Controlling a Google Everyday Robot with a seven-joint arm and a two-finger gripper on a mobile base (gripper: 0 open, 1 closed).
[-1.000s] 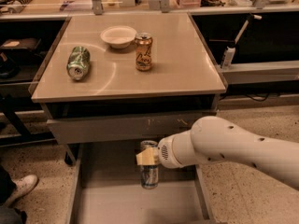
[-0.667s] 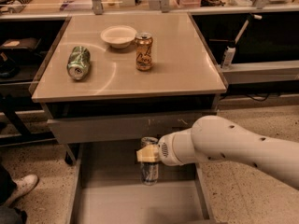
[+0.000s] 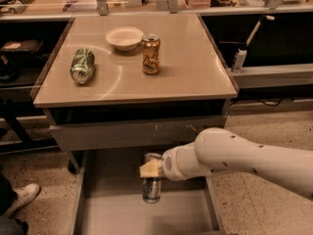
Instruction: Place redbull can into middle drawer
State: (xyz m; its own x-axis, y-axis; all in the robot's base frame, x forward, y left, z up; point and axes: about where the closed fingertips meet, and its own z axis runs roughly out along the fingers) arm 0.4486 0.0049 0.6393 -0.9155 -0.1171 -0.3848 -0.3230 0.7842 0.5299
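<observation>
Currently the gripper (image 3: 151, 169) sits below the tabletop's (image 3: 195, 67) front edge, over the pulled-out middle drawer (image 3: 98, 199). Its tan fingers are pinched on the upper part of the redbull can (image 3: 151, 190). The can is upright inside the drawer, near the drawer's back, roughly under the middle of the front edge. Can't tell if its base touches the drawer floor. The white arm (image 3: 244, 158) comes in from the right.

On the tabletop:
- green can (image 3: 82, 65) lies on its side near the left edge
- orange-gold can (image 3: 150, 54) stands upright mid-table
- white bowl (image 3: 124, 37) is just beside it, toward the back edge

The scratched drawer front (image 3: 107, 133) above is closed.
</observation>
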